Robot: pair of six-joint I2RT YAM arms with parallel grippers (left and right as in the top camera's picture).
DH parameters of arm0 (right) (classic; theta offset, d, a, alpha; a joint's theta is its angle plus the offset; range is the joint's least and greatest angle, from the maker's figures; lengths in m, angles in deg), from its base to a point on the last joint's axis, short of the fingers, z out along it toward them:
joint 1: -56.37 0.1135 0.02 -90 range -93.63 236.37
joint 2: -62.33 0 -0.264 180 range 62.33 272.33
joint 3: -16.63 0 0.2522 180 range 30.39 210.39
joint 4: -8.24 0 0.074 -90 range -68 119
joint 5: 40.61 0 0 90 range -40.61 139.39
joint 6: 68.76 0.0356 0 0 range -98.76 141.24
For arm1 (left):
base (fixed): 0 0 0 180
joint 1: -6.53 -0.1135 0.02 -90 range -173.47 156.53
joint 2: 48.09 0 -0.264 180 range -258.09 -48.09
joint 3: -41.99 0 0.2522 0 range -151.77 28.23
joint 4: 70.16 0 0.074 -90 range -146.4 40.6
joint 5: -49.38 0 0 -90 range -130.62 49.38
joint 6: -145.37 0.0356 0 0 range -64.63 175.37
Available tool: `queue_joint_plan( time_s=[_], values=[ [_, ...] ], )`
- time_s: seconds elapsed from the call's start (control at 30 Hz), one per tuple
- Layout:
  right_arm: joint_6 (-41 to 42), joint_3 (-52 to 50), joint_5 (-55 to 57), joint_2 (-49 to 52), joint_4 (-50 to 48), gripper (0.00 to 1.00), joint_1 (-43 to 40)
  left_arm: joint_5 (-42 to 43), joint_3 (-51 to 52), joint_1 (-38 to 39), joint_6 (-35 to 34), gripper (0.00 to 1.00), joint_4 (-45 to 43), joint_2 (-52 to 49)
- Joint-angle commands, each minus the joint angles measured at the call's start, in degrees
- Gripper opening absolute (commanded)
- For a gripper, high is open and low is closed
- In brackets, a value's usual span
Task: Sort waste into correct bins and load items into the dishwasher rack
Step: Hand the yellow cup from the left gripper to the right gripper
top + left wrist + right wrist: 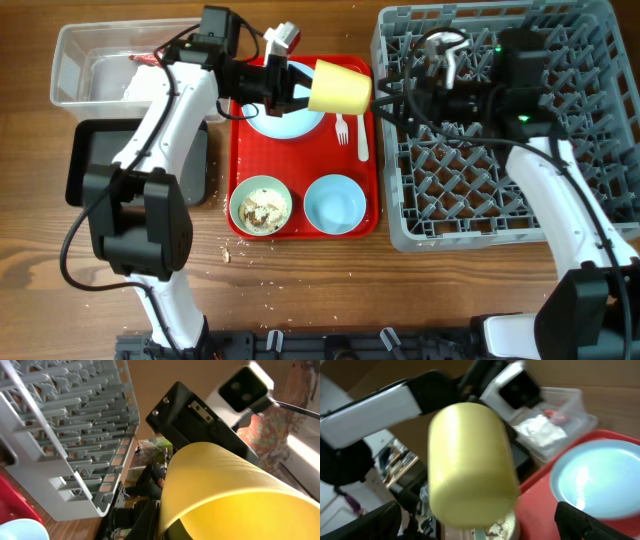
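Yellow plastic filled the left gripper (303, 88): its jaws were clamped on the small yellow cup (340, 87), apparently near the mouth. The cup lay on its side in the air above the far right corner of the flat red serving tray (372, 150), just short of the large grey pegged dishwasher rack (480, 190). The right gripper (388, 100) faced it from the rack side, jaws spread wide and empty, with the cup's closed base just ahead of them.

This looked like a hand-over on the way to loading. The next move called for the right jaws to close squarely on the base before the left ones let go.

The clear rectangular plastic tub (70, 50) held the crumpled white paper napkin (120, 75) and the red shiny snack wrapper (146, 60). The left arm hid much of the black rectangular tray (90, 165). On the red tray sat:
- a pale blue round plate (285, 120)
- a pale green bowl of brownish scraps (260, 207)
- an empty blue-green bowl (334, 203)
- a white plastic fork (343, 128) and knife (362, 142)

No dishes showed in the rack.
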State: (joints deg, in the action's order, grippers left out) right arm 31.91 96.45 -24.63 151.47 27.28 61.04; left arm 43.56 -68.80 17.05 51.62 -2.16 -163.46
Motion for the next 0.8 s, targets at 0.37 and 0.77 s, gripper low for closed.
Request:
queue_joint_plan(
  time_s=[0.37, 0.77],
  values=[
    [4.9, 0.0, -1.6, 0.6, -4.8, 0.84, 4.5, 1.9, -0.4, 1.6, 0.1, 0.04, 0.0, 1.2],
    [4.3, 0.0, 2.2, 0.7, -4.2, 0.83, 6.3, 2.6, -0.4, 2.2, 0.1, 0.04, -0.5, 1.2]
  ],
)
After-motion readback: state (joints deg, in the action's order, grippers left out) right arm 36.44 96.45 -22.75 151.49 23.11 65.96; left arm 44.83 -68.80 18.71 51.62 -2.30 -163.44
